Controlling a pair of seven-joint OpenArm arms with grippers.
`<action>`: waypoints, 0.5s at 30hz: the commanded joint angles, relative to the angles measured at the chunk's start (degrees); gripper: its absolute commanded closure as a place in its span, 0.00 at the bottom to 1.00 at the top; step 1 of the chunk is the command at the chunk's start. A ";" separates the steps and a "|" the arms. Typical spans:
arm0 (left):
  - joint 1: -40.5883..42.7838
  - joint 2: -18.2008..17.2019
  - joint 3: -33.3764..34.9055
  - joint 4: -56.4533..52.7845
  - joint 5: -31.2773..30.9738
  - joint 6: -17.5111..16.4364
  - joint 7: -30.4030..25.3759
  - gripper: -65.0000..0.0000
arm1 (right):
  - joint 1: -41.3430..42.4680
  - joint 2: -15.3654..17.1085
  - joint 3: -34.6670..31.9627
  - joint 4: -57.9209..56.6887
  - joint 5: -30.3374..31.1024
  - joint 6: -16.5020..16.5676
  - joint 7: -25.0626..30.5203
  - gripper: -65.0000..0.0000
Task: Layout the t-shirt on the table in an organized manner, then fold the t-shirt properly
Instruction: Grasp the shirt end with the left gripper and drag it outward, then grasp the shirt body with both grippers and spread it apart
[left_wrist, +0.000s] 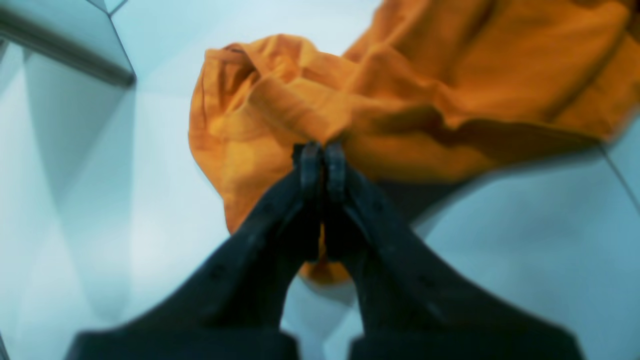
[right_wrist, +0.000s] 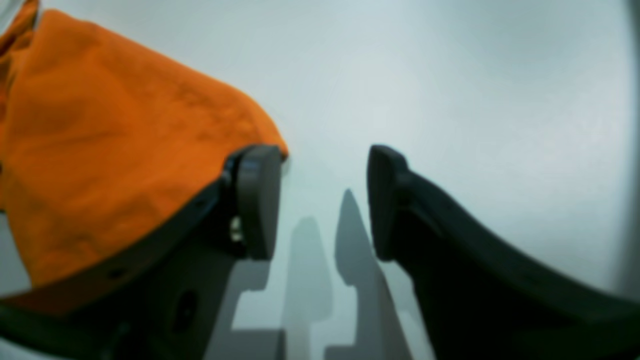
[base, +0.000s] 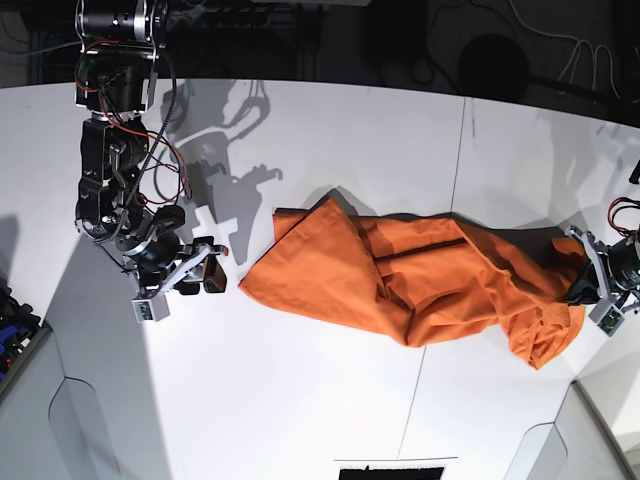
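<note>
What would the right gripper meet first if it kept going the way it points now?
Probably bare table; the line between the right gripper fingertips looks free. The t-shirt edge lies just beside one finger, though depth is unclear.

The t-shirt (base: 420, 280) across the centre of the base view is plain burnt orange, unpatterned, darker in its folds. The desk (base: 300, 400) is smooth white with a thin dark seam and a dark far edge. Both hands, left (left_wrist: 323, 150) and right (right_wrist: 325, 200), are black.
</note>
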 joint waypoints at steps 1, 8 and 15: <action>0.09 -2.12 -0.59 2.73 -1.09 -1.14 0.92 1.00 | 1.44 0.31 0.15 0.83 1.07 0.26 1.64 0.57; 7.06 -7.43 -0.59 4.61 0.90 -1.01 3.17 1.00 | 1.44 0.57 0.17 0.83 1.05 0.26 2.69 0.57; 7.78 -7.39 -0.59 -5.44 3.28 2.93 0.02 1.00 | 1.64 1.03 0.22 0.87 1.51 2.60 0.02 0.57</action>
